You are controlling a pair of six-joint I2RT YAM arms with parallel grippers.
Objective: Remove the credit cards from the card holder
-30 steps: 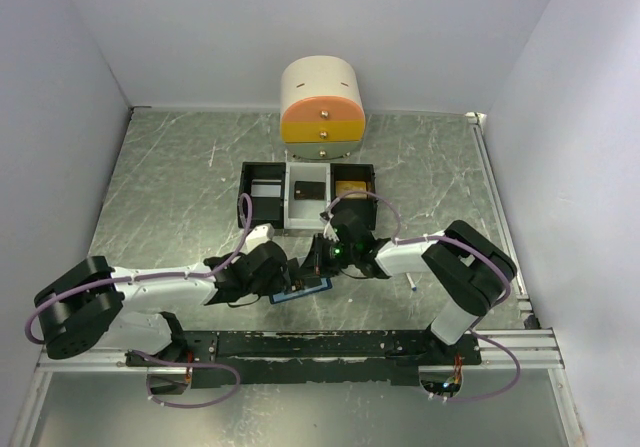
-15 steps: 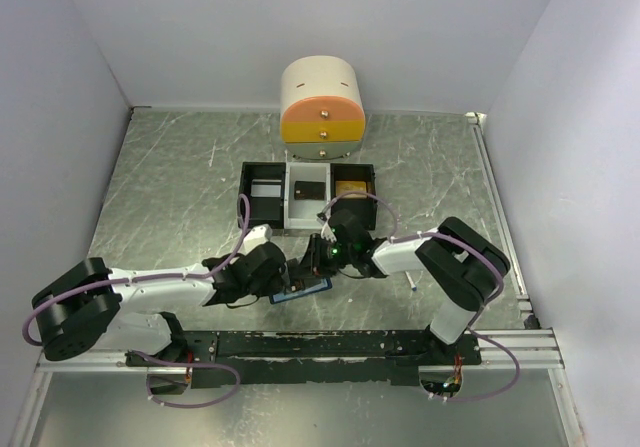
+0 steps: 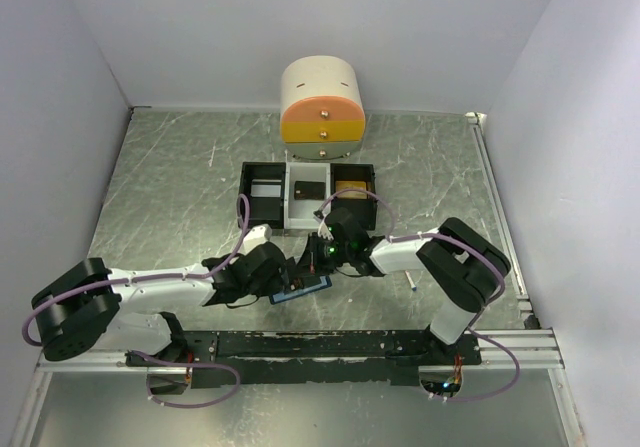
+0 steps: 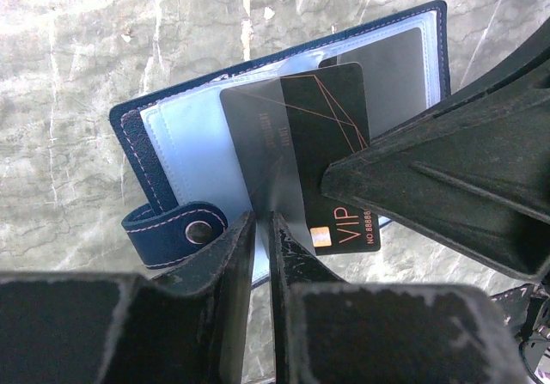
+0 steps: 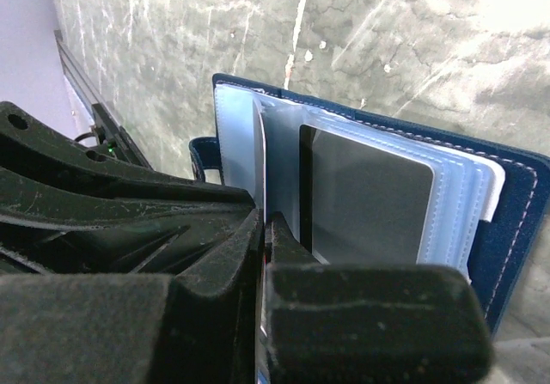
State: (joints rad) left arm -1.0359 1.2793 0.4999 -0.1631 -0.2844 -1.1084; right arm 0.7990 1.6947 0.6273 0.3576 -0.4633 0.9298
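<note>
The left gripper [image 4: 262,229] pinched the open card holder [image 4: 185,143]. At its 3 o'clock, the right gripper [image 5: 265,229] squeezed a black card [image 4: 322,126].

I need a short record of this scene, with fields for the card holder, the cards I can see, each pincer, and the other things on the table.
card holder: open, light blue sleeves facing up, clasp tab undone
black card: tilted, sticking out past the holder's edge, VIP print showing
second card: dark, inside a sleeve pocket
left pincer: shut on a clear sleeve page of the card holder
right pincer: shut, seemingly on the black card's edge
further back: three-compartment tray, drawer unit
</note>
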